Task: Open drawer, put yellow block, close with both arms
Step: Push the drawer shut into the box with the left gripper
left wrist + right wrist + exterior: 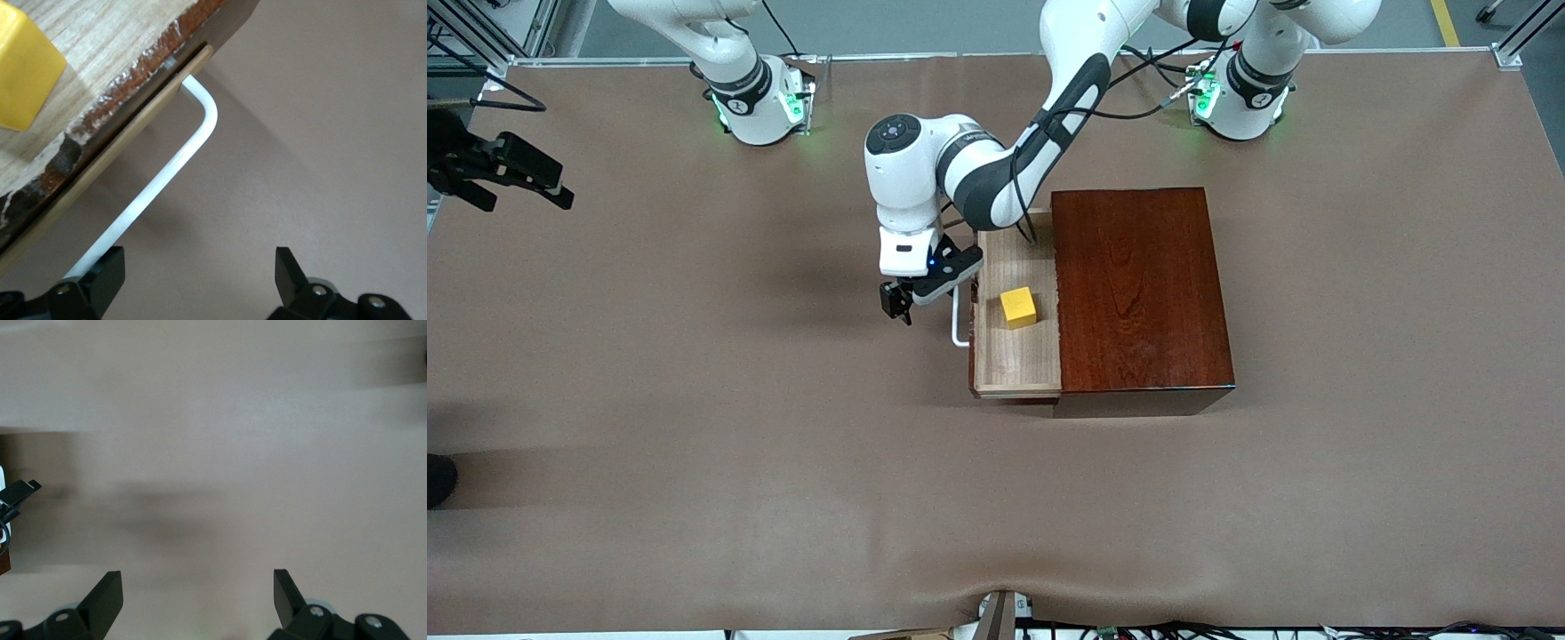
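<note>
The dark reddish-brown box [1138, 293] stands mid-table with its drawer [1014, 356] pulled out toward the right arm's end. The yellow block [1018, 307] [20, 73] sits on the drawer's pale floor [100, 47]. My left gripper [920, 300] [200, 267] hangs open just in front of the drawer, beside the white loop handle [959, 322] [175, 160]. The handle's bar runs past one fingertip [107, 270], and only table cover shows between the fingers. My right gripper [520, 188] [198, 587] waits open over the table's edge at the right arm's end, holding nothing.
A brown cover [783, 444] spreads over the whole table. The arm bases [760, 102] [1240, 98] glow green at the robots' edge. Cables and a bracket [996, 613] lie at the edge nearest the front camera. A dark object [438, 480] pokes in at the right arm's end.
</note>
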Robot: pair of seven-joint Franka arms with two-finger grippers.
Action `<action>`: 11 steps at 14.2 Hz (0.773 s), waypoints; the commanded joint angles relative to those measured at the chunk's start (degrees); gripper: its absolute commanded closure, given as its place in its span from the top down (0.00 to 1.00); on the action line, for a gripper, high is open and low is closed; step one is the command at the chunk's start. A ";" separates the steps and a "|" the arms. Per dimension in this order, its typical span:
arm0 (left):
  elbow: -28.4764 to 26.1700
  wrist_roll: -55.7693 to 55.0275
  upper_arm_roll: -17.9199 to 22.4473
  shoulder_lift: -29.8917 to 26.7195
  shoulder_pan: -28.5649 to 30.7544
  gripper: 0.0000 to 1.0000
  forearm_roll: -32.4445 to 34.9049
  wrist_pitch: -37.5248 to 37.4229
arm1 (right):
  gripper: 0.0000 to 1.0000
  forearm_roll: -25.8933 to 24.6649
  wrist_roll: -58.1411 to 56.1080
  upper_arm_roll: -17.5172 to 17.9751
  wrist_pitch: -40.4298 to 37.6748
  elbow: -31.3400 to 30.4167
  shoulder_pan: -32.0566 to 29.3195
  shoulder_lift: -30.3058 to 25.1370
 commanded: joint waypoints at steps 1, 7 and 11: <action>0.64 0.84 1.03 -0.33 1.13 1.00 0.88 -6.81 | 1.00 0.00 1.07 -0.18 -0.48 0.87 0.11 -0.21; 0.56 2.07 1.03 -1.12 2.98 1.00 0.80 -12.53 | 1.00 -0.01 1.07 -0.18 -0.48 1.31 0.11 -0.12; 0.21 3.66 1.03 -2.08 4.30 1.00 0.88 -17.01 | 1.00 0.69 0.28 -0.35 -2.57 2.00 -1.99 0.06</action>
